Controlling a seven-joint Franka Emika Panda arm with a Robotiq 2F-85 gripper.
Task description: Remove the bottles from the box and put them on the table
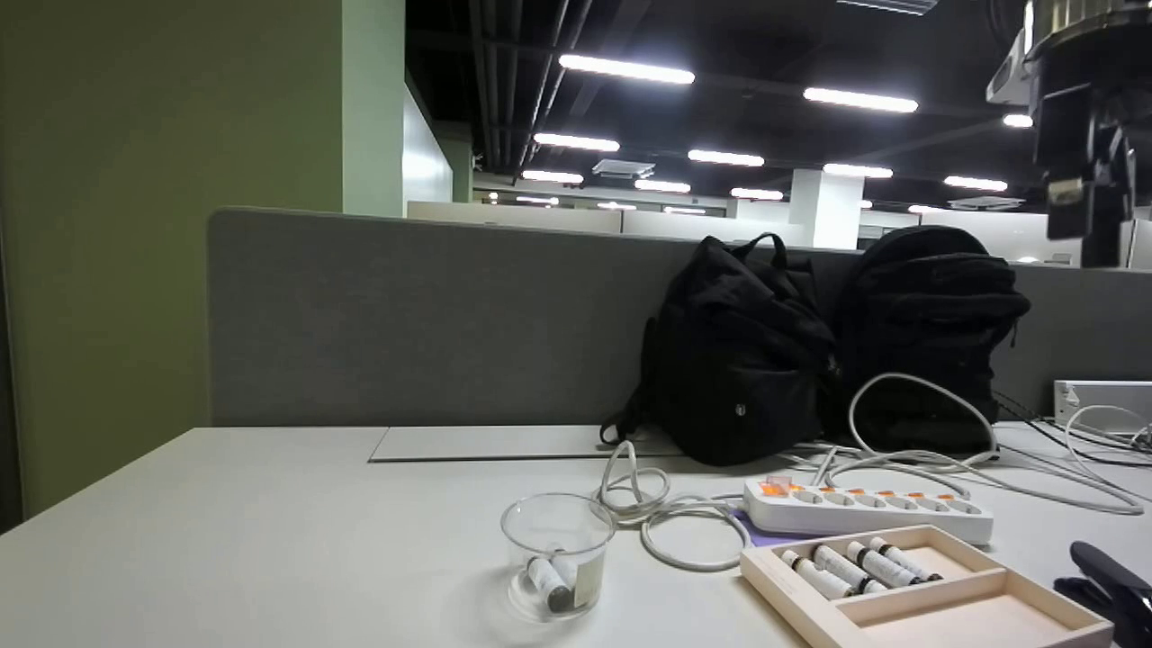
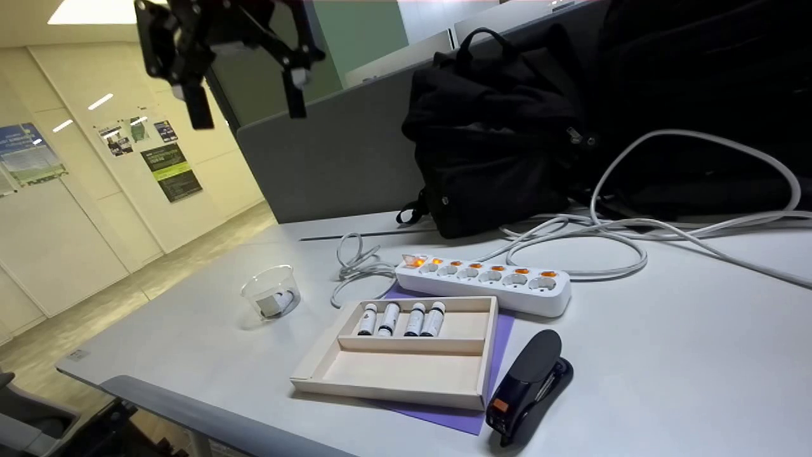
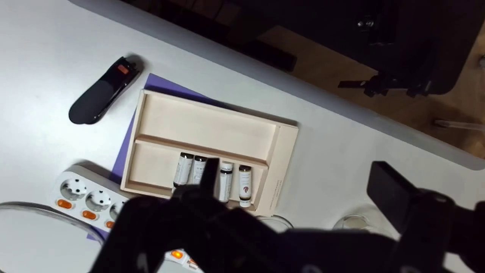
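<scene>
Four bottles (image 3: 225, 185) are seen in box (image 3: 208, 123), below spread hand (image 2: 249, 118), long axes roughly square to its closing line.

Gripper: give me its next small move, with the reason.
Probably ease the gripper sideways toward the box: four bottles lie in it, and the wrist view shows them well off the middle of the gripper's open, empty jaws.

Ceiling lights (image 1: 626, 68) glare white; shadows on the table (image 1: 315, 540) are soft.
</scene>
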